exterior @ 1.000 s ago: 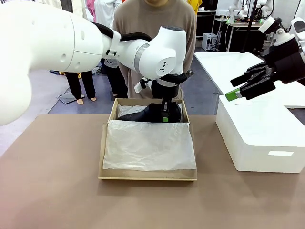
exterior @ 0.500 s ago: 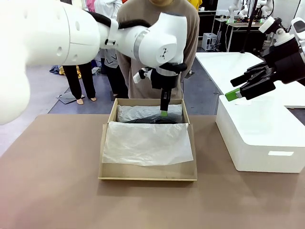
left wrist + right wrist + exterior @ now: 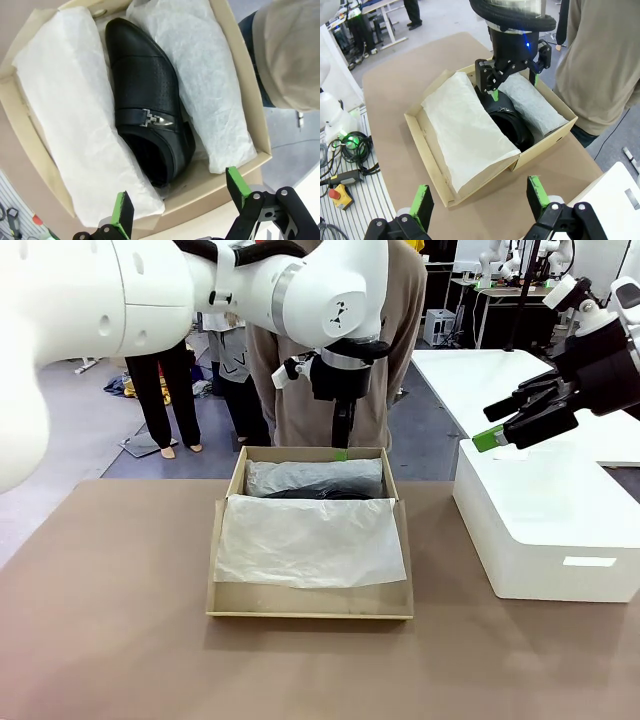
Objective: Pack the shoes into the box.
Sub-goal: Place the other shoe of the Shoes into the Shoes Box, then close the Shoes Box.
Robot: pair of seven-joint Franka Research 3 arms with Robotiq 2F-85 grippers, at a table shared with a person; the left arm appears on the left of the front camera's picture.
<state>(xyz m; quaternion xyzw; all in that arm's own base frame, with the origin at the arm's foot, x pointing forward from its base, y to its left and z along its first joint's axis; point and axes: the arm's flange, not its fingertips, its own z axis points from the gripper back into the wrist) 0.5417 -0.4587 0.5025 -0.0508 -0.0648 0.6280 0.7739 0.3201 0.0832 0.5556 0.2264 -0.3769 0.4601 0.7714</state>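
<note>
Left gripper (image 3: pixel 180 202) has let go. A second ago it was down inside the box (image 3: pixel 310 605), pinching the shoe (image 3: pixel 145 100). Now it's lifted straight up and hangs just above the box's far rim, with its green pads spread wide and nothing between them.

The shoe stayed behind, right below the fingers. It's lying flat in the channel between the two wads of tissue paper (image 3: pixel 310 540), with the buckle facing up and the heel end closest to the gripper. It looks settled, not tipped or riding up on the paper.

So I'd call that shoe placed. I can only spot one, though. Its partner might be wrapped in one of those tissue bundles, but I honestly can't tell from these views. If it's already in there, what's left is probably folding the paper over and closing up.

Right gripper (image 3: pixel 505 430) hasn't budged. It's off to the side over the white box (image 3: pixel 550 530), jaws open and empty.
</note>
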